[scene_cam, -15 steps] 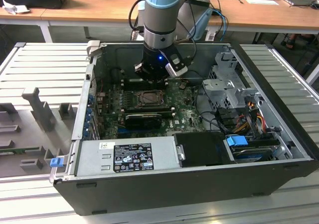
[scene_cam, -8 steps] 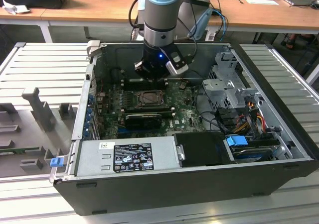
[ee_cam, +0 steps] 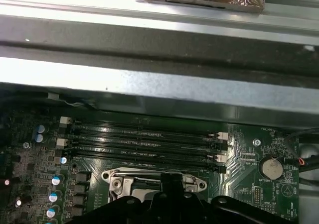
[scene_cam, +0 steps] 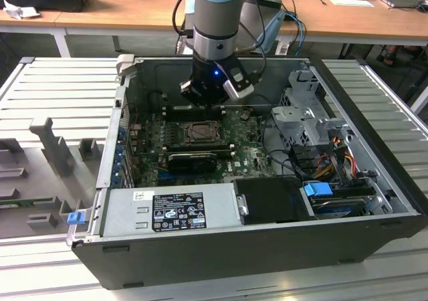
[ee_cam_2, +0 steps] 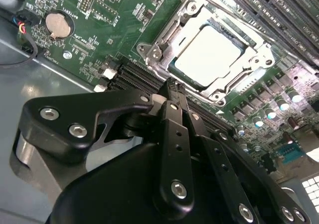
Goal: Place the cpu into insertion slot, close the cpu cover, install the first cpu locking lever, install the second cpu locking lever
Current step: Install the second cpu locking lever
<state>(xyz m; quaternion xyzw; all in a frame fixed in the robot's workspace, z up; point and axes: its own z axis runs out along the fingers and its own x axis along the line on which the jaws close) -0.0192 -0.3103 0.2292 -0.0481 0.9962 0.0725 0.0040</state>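
The arm hangs over an open computer case [scene_cam: 374, 201] that lies on its side on a ribbed grey tabletop [scene_cam: 60, 93], and the gripper [scene_cam: 204, 99] sits low inside the case, just above the green motherboard [scene_cam: 251, 155] and close to the far edge of the socket. In the second wrist view the gripper [ee_cam_2: 169, 84] has its black fingers [ee_cam_2: 174, 114] drawn together to a narrow point with nothing between them, and that point hovers at the rim of the slot [ee_cam_2: 158, 52], right beside one corner of its silver frame. The cpu [ee_cam_2: 212, 52] already lies in the slot, its pale metal top flat and level. The cover [ee_cam_2: 249, 59] appears to lie down around the cpu, which shows through its window, though I cannot tell whether any lever is latched. Beyond the slot run dark memory slots [ee_cam_2: 279, 15], and just past one end of them a round coin battery [ee_cam_2: 59, 25] sits on the board, well apart from the slot. In the first wrist view the slot [ee_cam: 117, 180] is partly hidden behind the gripper [ee_cam: 172, 184], with the four long memory slots [ee_cam: 144, 142] just past it and the battery [ee_cam: 272, 168] off to one side. In the exterior view the slot [scene_cam: 198, 133] lies near the middle of the board, a long black card [scene_cam: 192, 159] lies just on the near side of it, and a grey power supply [scene_cam: 174, 207] fills the case's near wall.
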